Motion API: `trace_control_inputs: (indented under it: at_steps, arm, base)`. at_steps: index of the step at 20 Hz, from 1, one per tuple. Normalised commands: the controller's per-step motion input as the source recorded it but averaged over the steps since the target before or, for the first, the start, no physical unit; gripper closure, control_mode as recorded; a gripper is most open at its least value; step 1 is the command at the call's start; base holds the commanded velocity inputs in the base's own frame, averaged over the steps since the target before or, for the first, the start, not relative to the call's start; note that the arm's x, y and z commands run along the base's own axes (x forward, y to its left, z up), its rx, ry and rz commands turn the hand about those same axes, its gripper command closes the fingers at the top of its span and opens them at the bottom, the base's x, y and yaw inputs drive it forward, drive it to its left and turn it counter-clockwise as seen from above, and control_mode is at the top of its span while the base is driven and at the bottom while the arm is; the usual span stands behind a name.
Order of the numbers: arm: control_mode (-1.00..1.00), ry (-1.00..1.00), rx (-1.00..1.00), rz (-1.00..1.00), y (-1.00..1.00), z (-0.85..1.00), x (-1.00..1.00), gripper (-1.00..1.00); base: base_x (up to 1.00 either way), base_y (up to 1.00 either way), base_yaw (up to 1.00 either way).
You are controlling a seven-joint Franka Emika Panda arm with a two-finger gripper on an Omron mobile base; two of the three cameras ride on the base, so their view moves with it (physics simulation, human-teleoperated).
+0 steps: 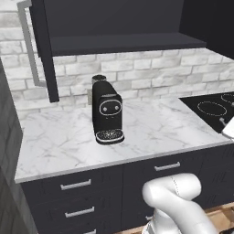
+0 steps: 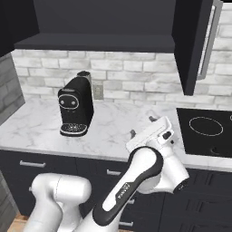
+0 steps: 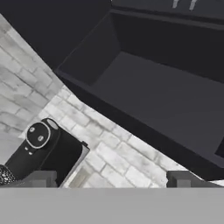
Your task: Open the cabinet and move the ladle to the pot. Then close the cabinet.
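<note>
Both doors of the cabinet (image 1: 123, 27) stand swung out: from the left base camera I see one door edge-on at the left with its long silver handle (image 1: 28, 45), and from the right base camera the other door hangs edge-on at the right, above the cooktop (image 2: 206, 131). I can see straight into the cabinet's dark interior (image 3: 166, 96) from the hand camera, which looks up at it on a tilt; the part of the shelf in view is bare, and I can't make out a ladle on it.

On the marble counter (image 1: 59, 141) sits a black coffee machine (image 1: 107, 112), near the white brick wall (image 1: 151, 73). Black drawers (image 1: 75, 185) with short silver handles run below the counter.

My gripper (image 3: 113, 179) shows as two dark fingertips (image 3: 41, 178) at the bottom of the hand camera, set well apart with nothing between them. From the right base camera I see the hand (image 2: 154, 133) low over the counter's front edge, between the coffee machine and the cooktop, pointing up toward the cabinet.
</note>
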Motion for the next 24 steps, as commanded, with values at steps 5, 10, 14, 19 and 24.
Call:
trace_control_inputs:
  at_steps: [5, 10, 14, 19, 24]
  arm:
    - [-1.0, -0.27, -0.06, 0.17, 0.0, 0.57, 0.0, -1.0]
    - [-1.0, -0.17, -0.05, 0.07, 0.0, 0.52, 0.01, -1.0]
    - [-1.0, 0.0, -0.03, -0.01, -0.02, 0.39, 0.23, -1.0]
    - [-1.0, 0.0, -0.03, 0.0, -0.14, 0.23, 0.1, -1.0]
    - [-1.0, 0.0, -0.01, 0.0, -0.38, 0.0, 0.0, -1.0]
  base:
    - [0.0, 0.0, 0.0]
    - [0.0, 0.0, 0.0]
    - [0.0, 0.0, 0.0]
    - [0.0, 0.0, 0.0]
    - [0.0, 0.0, 0.0]
